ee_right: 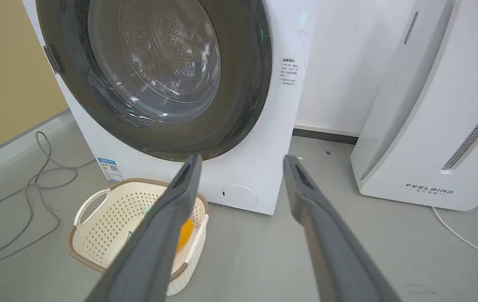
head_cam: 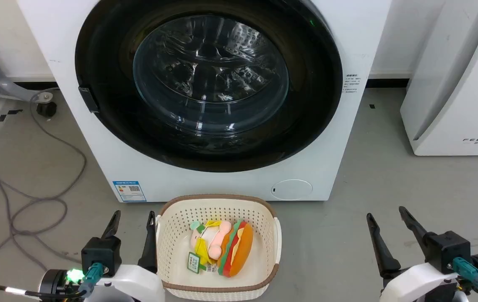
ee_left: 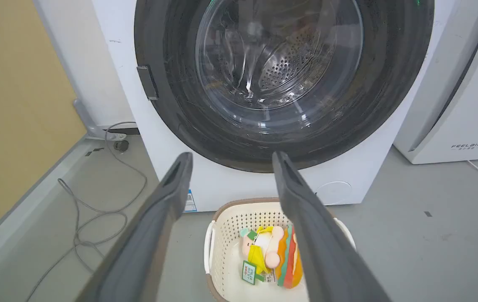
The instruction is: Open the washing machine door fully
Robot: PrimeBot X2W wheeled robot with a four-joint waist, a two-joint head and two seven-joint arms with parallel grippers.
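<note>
Open floor (head_cam: 390, 188) flanks the basket (head_cam: 172, 209); the washing machine door (head_cam: 209, 84) sits shut ahead of the left gripper (head_cam: 134, 212) and right gripper (head_cam: 385, 212), both spread

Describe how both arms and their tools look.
Each arm ends in a white shell carrying a black boxy mount and two long, dark, tapering fingers. The left tool has a teal cable plug and a glowing green light beside it; the right tool has a matching teal plug.
</note>
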